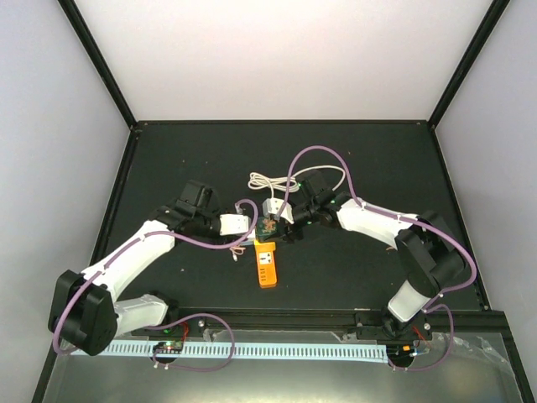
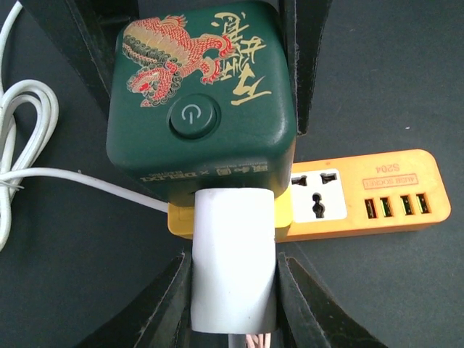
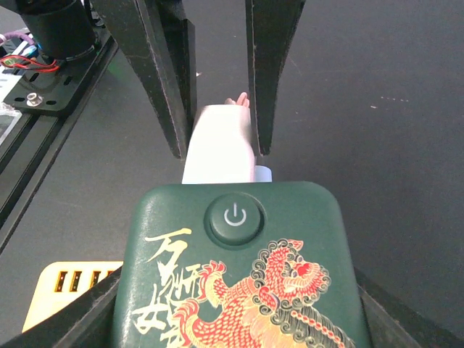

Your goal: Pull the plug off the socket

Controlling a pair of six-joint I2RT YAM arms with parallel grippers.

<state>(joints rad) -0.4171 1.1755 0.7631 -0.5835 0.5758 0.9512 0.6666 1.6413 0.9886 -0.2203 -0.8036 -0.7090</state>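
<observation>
The orange socket (image 1: 268, 267) lies at the table's middle, and the left wrist view shows its outlets and USB ports (image 2: 362, 196). The white plug (image 2: 232, 225) stands at the socket's end, pressed against a dark green cube (image 2: 203, 94) that sits on the socket. My left gripper (image 2: 233, 259) is shut on the plug, one finger on each side. The plug's pink cord (image 2: 29, 130) lies bundled just beyond its outer end. My right gripper (image 3: 235, 290) is shut on the green cube (image 3: 239, 239), its fingers flanking the cube's sides. The plug's prongs are hidden.
A cream cord lies coiled (image 1: 273, 180) on the dark table behind the two grippers. Purple cables loop off both arms. A metal rail (image 1: 277, 348) with a black mounting plate (image 3: 51, 94) runs along the near edge.
</observation>
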